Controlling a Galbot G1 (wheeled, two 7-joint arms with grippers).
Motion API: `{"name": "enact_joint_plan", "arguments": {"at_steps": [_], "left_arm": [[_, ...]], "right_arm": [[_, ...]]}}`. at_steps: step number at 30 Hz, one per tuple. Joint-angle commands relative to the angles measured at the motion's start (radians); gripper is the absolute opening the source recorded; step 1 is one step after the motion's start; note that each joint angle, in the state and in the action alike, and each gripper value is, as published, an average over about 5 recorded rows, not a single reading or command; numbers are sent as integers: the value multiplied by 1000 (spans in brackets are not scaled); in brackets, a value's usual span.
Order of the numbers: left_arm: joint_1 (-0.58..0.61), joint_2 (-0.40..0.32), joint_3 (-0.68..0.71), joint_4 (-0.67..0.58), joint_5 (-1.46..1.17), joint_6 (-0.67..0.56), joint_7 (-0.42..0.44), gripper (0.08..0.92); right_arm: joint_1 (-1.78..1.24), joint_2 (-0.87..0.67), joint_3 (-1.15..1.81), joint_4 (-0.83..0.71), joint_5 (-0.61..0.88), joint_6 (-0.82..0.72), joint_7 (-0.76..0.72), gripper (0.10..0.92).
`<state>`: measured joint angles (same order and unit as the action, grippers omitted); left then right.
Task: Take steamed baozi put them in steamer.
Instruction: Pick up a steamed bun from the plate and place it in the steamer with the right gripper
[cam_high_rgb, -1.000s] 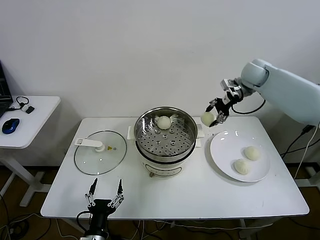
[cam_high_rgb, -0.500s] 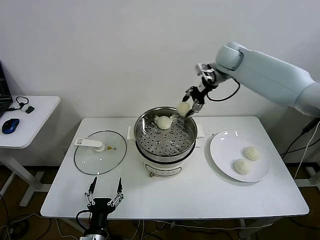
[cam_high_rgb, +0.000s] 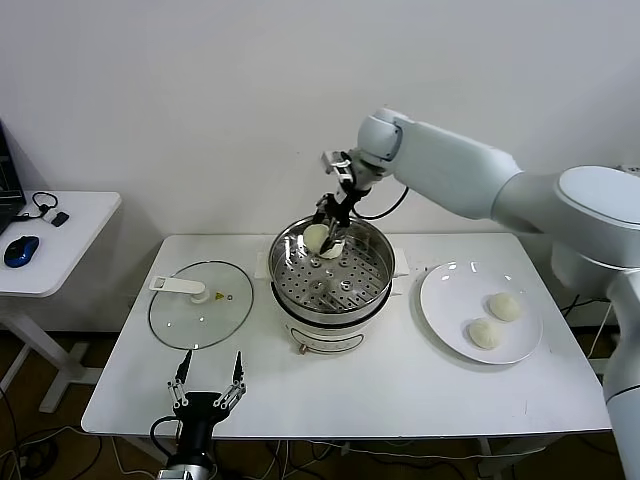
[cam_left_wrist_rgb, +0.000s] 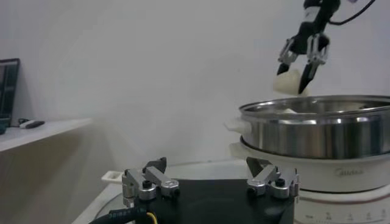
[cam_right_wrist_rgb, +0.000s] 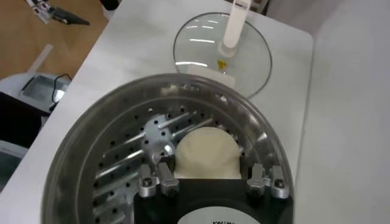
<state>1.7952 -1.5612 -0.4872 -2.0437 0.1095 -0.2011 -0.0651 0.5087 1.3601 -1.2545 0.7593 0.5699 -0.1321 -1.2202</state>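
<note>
I see the table (cam_high_rgb: 400, 390) before me with the steamer (cam_high_rgb: 333, 275) at its middle. The glass lid (cam_high_rgb: 200, 305) lies flat to the steamer's left, the plate (cam_high_rgb: 452, 300) to its right. Two baozi (cam_high_rgb: 496, 320) sit on the plate, one behind the other. My right gripper (cam_high_rgb: 333, 222) hangs over the steamer's back rim with a bun (cam_high_rgb: 316, 237) between its fingers; another bun (cam_high_rgb: 334, 250) lies in the basket just under it. My left gripper (cam_high_rgb: 207, 385) waits at the table's near edge, before the lid. A side table (cam_high_rgb: 70, 230) stands further left.
</note>
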Motion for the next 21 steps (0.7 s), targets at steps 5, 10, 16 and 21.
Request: {"name": "enact_joint_plan", "arguments": {"at_steps": [5,10,16,21], "left_arm": [[0,0,0,3,0,-1,-1,823],[1,1,-1,3,-1,-1,-1,823],[4,2,-3,3,-3,-3,-1,823],[5,1,-2,1,-4,-3,-1,823]], "right_arm": [[-62,102,6,-83,-14,-5,3,670],[-70,104,3,-80,-24,-4,2,670],[-78,104,-1,-76,-34,-3,3,662],[-82,103,-4,-80,-41,0,3,662]]}}
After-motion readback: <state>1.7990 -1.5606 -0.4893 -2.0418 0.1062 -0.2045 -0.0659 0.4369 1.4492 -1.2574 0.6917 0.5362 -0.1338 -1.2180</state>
